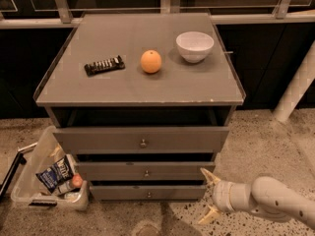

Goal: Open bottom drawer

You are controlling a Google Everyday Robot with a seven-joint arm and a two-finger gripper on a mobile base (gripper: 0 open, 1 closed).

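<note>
Floor, left: clear bin (25, 191) held snack packets, parked just beside desk (138, 90), out of drawers' path.

Desk top: dark packet (103, 65), orange (150, 61), white bowl (195, 46) sat back from front edge, likely safe from drawer work.

Bottom drawer (118, 192) was lowest of three fronts, apparently shut, with tiny knob (149, 194) at centre, untouched.

Right: pincer (207, 195) hung low, level with bottom drawer, just beside its right end. Fingers were spread wide, gripping nothing; contact with drawer fronts could not be told. Probably lining up for knob.
</note>
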